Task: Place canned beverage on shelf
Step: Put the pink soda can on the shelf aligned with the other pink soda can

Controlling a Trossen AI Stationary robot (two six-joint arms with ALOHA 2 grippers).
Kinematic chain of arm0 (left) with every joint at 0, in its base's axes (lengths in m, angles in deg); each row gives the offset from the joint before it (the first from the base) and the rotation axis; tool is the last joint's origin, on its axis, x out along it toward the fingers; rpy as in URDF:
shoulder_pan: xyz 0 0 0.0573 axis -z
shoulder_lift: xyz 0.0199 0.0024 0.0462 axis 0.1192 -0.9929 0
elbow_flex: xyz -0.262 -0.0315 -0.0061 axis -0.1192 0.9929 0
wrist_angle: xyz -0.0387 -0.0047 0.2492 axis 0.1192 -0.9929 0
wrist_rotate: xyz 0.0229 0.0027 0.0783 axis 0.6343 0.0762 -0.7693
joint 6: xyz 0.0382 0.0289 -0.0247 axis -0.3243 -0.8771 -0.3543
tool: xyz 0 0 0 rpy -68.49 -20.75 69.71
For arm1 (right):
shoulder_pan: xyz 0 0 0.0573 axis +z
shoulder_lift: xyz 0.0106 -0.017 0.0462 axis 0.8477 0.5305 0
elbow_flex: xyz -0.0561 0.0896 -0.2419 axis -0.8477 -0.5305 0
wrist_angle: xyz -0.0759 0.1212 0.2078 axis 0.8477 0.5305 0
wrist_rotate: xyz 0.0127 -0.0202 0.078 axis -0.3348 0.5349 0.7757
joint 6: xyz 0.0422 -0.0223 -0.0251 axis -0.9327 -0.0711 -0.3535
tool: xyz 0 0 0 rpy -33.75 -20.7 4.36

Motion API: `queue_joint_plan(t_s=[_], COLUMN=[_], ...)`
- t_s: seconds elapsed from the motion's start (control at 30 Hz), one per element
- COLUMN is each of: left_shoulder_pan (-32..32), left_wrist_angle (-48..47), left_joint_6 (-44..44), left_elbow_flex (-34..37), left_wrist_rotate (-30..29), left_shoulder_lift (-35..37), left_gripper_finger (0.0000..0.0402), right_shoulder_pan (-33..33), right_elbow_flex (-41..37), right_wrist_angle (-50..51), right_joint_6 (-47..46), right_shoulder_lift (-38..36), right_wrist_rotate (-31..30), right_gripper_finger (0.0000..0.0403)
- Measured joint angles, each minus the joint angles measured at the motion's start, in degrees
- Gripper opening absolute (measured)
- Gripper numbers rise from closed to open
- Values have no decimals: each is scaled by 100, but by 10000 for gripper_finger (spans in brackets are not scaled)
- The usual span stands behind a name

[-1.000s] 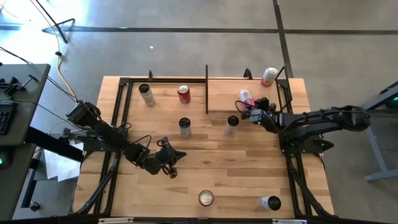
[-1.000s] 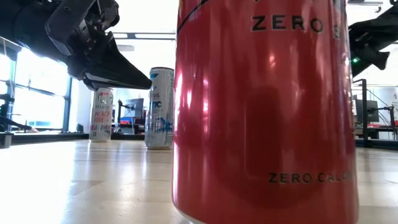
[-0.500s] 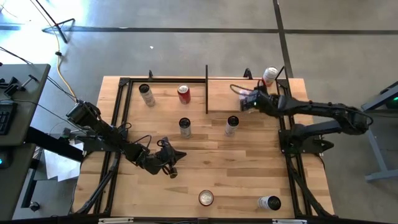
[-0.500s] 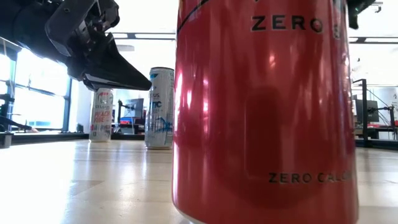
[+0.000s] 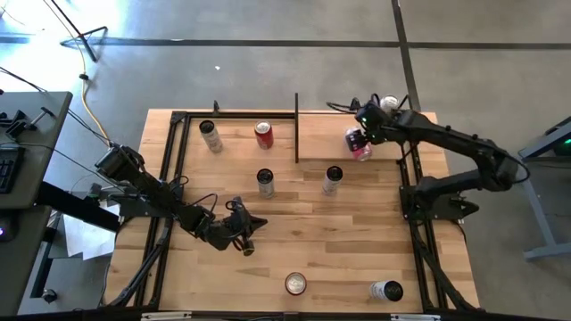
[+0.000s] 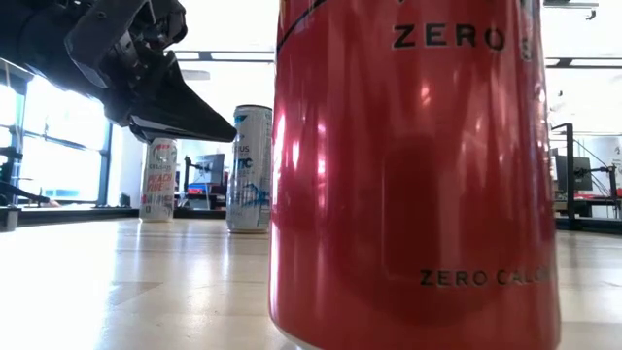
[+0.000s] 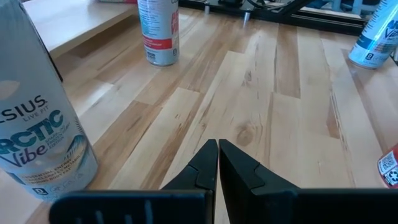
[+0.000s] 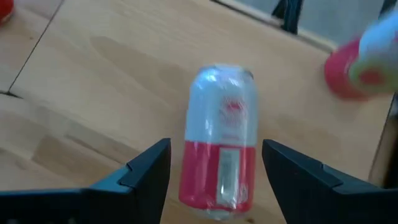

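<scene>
A white-and-red can [image 5: 359, 143] [image 8: 220, 149] rests on the pale wood shelf [image 5: 321, 138] at the table's far right; upright or on its side, I cannot tell. My right gripper [image 5: 366, 122] [image 8: 216, 155] hangs open above it, pointing steeply down. Its fingers frame the can in the right wrist view but stand clear of it. Over the middle left of the table, my left gripper [image 5: 246, 235] [image 7: 217, 155] waits low, shut on nothing.
A second white-and-red can [image 5: 388, 105] stands at the shelf's far right corner. Several more cans stand on the planked table, among them a red one [image 5: 263, 134], one at the middle [image 5: 265, 183] and one beside the shelf [image 5: 332, 178]. Black bars [image 5: 296, 125] edge the shelf.
My right gripper has risen and drawn toward the table's far edge, tipping more steeply downward, its fingers as wide apart as before. The white-and-red can has stayed on the shelf.
</scene>
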Motion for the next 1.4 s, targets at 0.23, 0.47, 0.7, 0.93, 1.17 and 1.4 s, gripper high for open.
queue_joint_plan(t_s=[0.23,0.47,0.7,0.93,1.17,1.4], left_shoulder_pan=[0,2,2,2,0,-2], left_wrist_angle=[-15,-117,-127,-165,-375,-398], left_joint_6=[8,51,103,148,294,299], left_elbow_flex=[0,0,0,0,0,0], left_wrist_rotate=[20,42,66,170,170,170], left_shoulder_lift=[2,0,0,2,1,0], left_gripper_finger=[7,7,7,7,7,7], right_shoulder_pan=[-134,-421,-421,-844,-1198,-1454], right_elbow_flex=[1441,2203,2185,2181,2181,2178], right_wrist_angle=[933,2308,2376,2321,1958,1737], right_joint_6=[528,429,379,689,1223,1356], right_shoulder_lift=[837,1411,1970,2690,3028,3133], right_wrist_rotate=[135,683,369,313,555,712], right_gripper_finger=[153,27,206,328,335,335])
